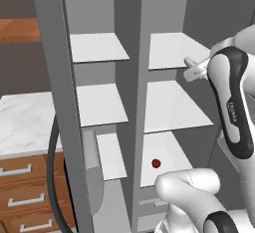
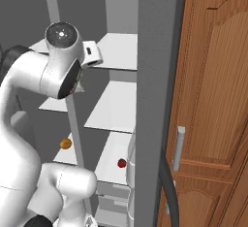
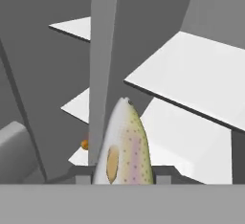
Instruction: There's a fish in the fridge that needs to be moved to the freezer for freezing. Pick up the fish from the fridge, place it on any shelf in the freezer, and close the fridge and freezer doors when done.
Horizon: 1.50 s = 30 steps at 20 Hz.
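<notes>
Holding the fish (image 3: pixel 125 146) between its tips, your gripper (image 3: pixel 123 177) sits just in front of the grey post that parts the fridge (image 1: pixel 174 107) from the freezer (image 1: pixel 99 102), the fish's nose pointing straight out along the gripper. That post is your main hazard: swing left toward a narrow freezer shelf (image 1: pixel 98 46) without backing out first and the fish's long nose could strike it and twist loose. The grip looks to be just behind the head, but a knock could still lever it out. A small orange thing (image 3: pixel 84 144) lies low in the freezer; set down clear of it.
</notes>
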{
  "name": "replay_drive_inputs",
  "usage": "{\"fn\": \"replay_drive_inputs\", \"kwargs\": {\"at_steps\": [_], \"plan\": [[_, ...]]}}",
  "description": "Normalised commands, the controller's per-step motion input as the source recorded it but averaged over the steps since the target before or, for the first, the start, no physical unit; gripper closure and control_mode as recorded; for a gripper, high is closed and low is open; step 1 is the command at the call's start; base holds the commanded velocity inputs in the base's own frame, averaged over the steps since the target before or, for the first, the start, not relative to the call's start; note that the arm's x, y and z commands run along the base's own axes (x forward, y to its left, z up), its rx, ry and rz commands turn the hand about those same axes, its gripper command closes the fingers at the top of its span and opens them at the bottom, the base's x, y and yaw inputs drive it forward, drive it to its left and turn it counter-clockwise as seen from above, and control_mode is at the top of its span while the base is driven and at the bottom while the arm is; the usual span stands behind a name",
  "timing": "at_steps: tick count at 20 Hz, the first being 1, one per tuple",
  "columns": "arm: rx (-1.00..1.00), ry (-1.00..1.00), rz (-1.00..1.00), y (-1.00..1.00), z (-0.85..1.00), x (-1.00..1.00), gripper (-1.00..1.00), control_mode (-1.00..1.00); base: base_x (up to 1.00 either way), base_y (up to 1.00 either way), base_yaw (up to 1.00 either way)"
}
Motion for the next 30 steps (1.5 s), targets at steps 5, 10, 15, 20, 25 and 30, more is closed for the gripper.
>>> {"fn": "replay_drive_inputs", "kwargs": {"at_steps": [5, 10, 15, 20, 25, 30], "plan": [[0.07, -0.01, 0.0, 0.82, 0.28, -0.28, 1.0, -1.0, 0.0, 0.0, 0.0], [0.08, -0.01, 0.0, 0.73, 0.22, -0.1, 1.0, -1.0, 0.0, 0.0, 0.0], [0.06, -0.02, -0.03, 0.86, 0.02, 0.12, 1.0, -1.0, 0.0, 0.0, 0.0], [0.02, -0.01, -0.04, 0.62, 0.01, 0.4, 1.0, -1.0, 0.0, 0.0, 0.0], [-0.01, 0.09, 0.0, 0.09, 0.09, 0.69, 1.0, -1.0, 0.0, 0.0, 0.0], [-0.06, 0.07, -0.01, 0.34, 0.0, 0.68, 1.0, -1.0, 0.0, 0.0, 0.0]]}}
